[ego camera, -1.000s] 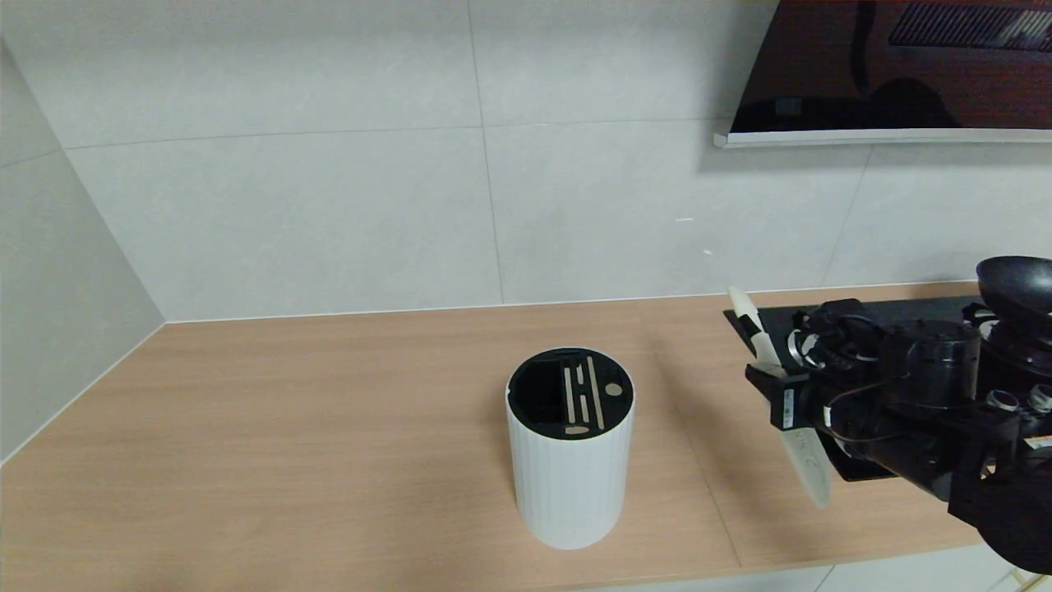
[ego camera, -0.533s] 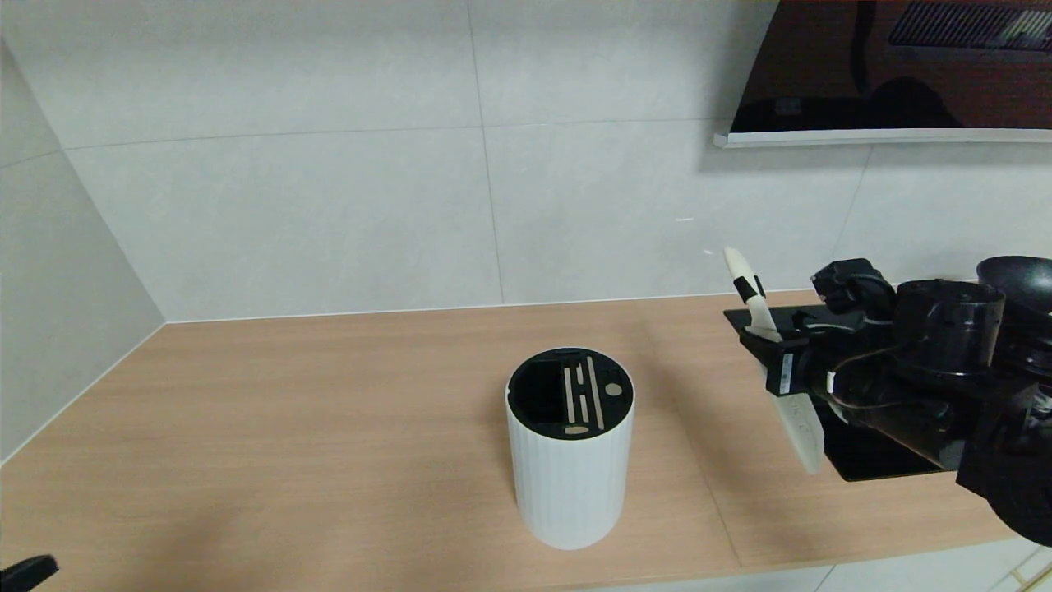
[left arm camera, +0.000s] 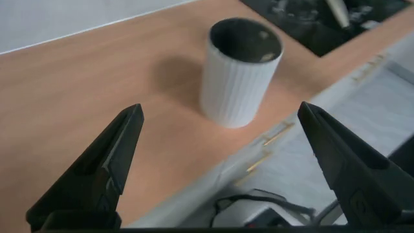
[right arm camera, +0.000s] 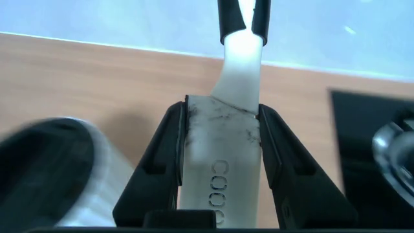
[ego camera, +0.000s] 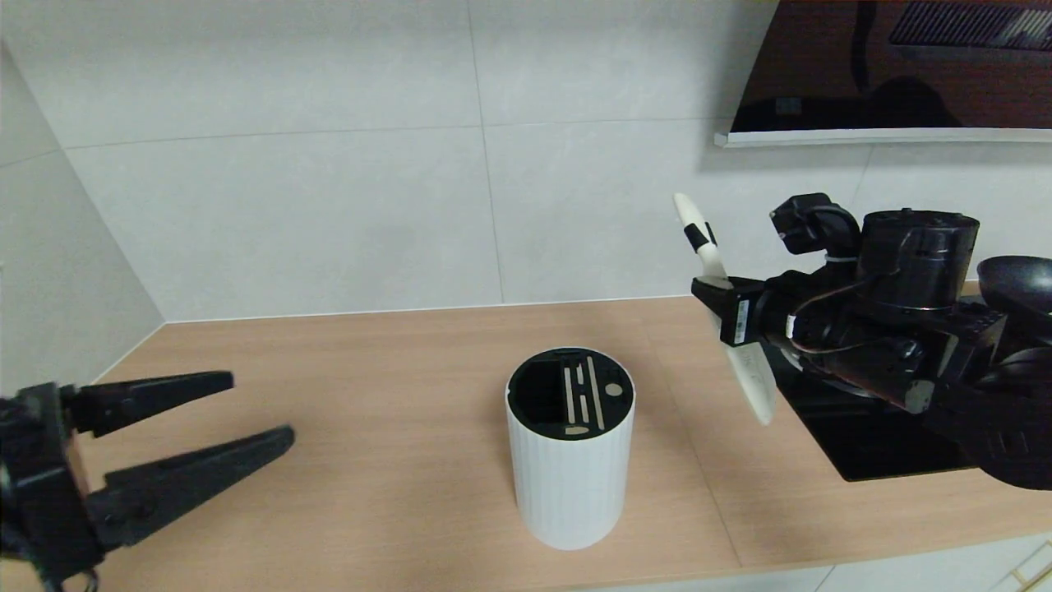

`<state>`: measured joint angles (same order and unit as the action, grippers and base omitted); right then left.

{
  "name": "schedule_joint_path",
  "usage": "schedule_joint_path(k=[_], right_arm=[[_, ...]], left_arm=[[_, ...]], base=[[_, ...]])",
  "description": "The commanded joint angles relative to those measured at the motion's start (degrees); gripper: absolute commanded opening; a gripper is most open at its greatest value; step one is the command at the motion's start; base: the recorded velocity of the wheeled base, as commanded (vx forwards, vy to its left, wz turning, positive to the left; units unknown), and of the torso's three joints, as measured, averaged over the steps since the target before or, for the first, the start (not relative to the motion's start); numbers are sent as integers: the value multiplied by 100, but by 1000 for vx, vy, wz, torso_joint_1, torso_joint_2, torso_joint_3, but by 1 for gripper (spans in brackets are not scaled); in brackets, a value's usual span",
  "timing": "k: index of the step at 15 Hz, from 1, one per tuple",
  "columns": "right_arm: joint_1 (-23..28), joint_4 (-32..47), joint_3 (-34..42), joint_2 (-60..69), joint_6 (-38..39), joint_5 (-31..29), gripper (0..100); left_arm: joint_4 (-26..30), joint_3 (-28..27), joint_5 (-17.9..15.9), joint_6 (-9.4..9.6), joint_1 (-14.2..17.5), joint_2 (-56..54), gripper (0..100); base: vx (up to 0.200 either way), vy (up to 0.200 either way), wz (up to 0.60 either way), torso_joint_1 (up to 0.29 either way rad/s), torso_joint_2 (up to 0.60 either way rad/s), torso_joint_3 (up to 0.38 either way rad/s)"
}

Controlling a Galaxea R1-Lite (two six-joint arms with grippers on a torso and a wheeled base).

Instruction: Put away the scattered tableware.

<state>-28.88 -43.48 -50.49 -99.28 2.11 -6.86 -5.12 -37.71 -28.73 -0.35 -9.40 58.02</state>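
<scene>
Currently knife (ego camera: 752,386) is clamped tilted by right gripper (ego camera: 727,316); left gripper (ego camera: 263,407) is held spread, empty. Narrow slots in holder (ego camera: 569,460) could be missed, and holder tipped.

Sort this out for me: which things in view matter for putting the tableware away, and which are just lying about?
Part of the job:
- white knife, gripped in the right gripper
- white slotted holder, standing on the countertop
- left gripper, open, holding nothing

Just lying about:
- black cooktop
- dark pan
- range hood
</scene>
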Motion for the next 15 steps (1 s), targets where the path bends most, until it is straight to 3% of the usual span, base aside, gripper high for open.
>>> schedule_joint_path(k=[1,2,4,5,7,9,10,13,15], right_arm=[[-355,59,-110,119,0,1,0],[-478,59,-101,119,0,1,0],[-680,33,-40,119,0,-34,0],[-707,24,-13,119,-9,-43,0],[-716,-37,31,128,-26,-43,0],[-839,-46,101,199,-26,-34,0],[-1050,-37,127,242,-35,-52,0],[-1340,-37,171,234,-35,-193,0],[-1551,-37,145,119,-35,-421,0]], left_arm=[[-868,-299,26,-545,-800,1414,100],[-1228,-290,96,-721,-1011,1704,100],[-1773,-264,281,-887,-1231,2153,100],[-2037,-272,333,-1098,-1301,2311,100],[-2687,-325,386,-2012,-1583,2592,100],[-3171,-343,430,-2645,-1873,2785,100],[-3478,-404,527,-2839,-2031,3023,100],[-3803,-519,931,-2883,-2215,3515,100],[-4217,-624,1186,-3357,-2409,3902,100]], base=[[0,0,0,0,0,0],[0,0,0,0,0,0],[0,0,0,0,0,0],[0,0,0,0,0,0],[0,0,0,0,0,0],[0,0,0,0,0,0],[0,0,0,0,0,0],[0,0,0,0,0,0],[0,0,0,0,0,0]])
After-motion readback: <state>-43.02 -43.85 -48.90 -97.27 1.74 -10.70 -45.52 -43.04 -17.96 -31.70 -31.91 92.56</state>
